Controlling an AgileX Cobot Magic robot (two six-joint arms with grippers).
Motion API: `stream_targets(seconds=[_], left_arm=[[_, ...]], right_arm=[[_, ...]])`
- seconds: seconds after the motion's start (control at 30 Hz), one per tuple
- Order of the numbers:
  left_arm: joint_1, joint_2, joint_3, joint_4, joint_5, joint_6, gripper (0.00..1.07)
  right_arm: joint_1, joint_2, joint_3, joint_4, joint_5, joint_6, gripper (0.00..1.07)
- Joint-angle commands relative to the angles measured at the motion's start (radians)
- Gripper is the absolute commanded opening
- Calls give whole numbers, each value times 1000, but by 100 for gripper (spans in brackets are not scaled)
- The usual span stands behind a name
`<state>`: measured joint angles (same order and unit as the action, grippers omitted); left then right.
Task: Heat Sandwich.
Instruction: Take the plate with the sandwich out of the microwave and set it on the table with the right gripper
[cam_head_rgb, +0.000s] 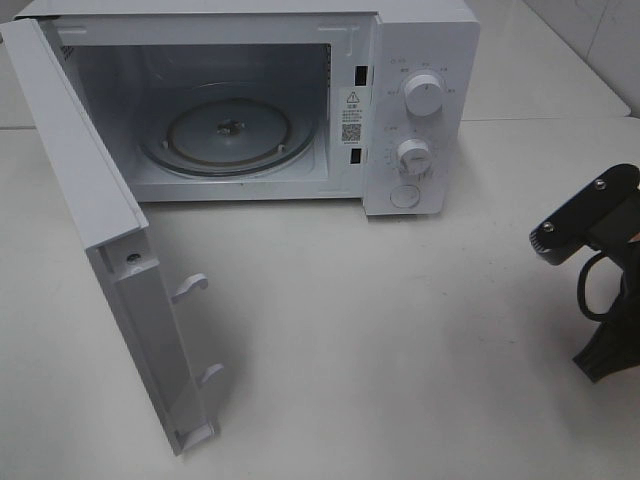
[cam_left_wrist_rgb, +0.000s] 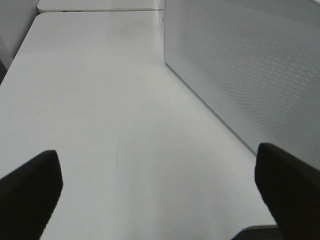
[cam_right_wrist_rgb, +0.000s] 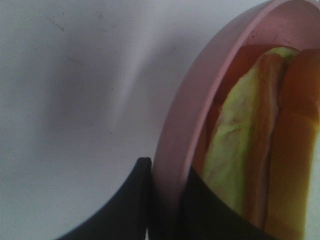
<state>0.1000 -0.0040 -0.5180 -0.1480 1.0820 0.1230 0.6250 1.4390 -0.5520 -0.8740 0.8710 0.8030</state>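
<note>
A sandwich (cam_right_wrist_rgb: 260, 145) of pale yellow-green filling between tan and reddish-brown layers lies on a round pink plate (cam_right_wrist_rgb: 200, 115), seen clearly only in the close view from the right wrist. The right gripper (cam_right_wrist_rgb: 167, 200) has its two black fingers pinched narrowly on the plate's rim, one finger (cam_right_wrist_rgb: 125, 205) outside the rim and the other inside it, just beside the sandwich. Behind the plate is a plain white tabletop (cam_right_wrist_rgb: 75, 100). In the high view, only part of the right arm (cam_head_rgb: 600, 250) shows, black with a looped cable, well apart from a white microwave oven (cam_head_rgb: 300, 100) and to its right; the plate and sandwich are almost wholly out of that view. The microwave's white door (cam_head_rgb: 110, 250) stands swung wide open toward the camera, showing a round glass turntable (cam_head_rgb: 228, 130) inside. Two white round knobs (cam_head_rgb: 425, 98) sit on the panel at the microwave's right side. The left gripper (cam_left_wrist_rgb: 160, 185) hangs with its black fingers (cam_left_wrist_rgb: 30, 190) spread wide and nothing between them, over the table beside a perforated white panel of the microwave (cam_left_wrist_rgb: 240, 65).
</note>
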Motion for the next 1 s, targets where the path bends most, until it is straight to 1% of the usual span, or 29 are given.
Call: stream_targets(seconds=[0.03,0.07,0.17,0.2,0.43,0.87,1.0], left_arm=[[-6,-21,1,2,-8,-5,100],[-6,-21,1,2,-8,-5,100],[-6,-21,1,2,-8,-5,100],[-6,-21,1,2,-8,-5,100],[-6,-21,1,2,-8,-5,100],[-6,-21,1,2,-8,-5,100],[-6,-21,1,2,-8,-5,100]], right_arm=[[-6,67,-23,-40,14,64,5],[-6,67,-23,-40,14,64,5],[-6,149,-48,-39,13,114,5],[-6,149,-48,-39,13,114,5],[-6,282,-92,-47,-5,225,7],[-7,437,-93,-144,-79,427,9],[-7,474,-93,-149,-100,459,10]])
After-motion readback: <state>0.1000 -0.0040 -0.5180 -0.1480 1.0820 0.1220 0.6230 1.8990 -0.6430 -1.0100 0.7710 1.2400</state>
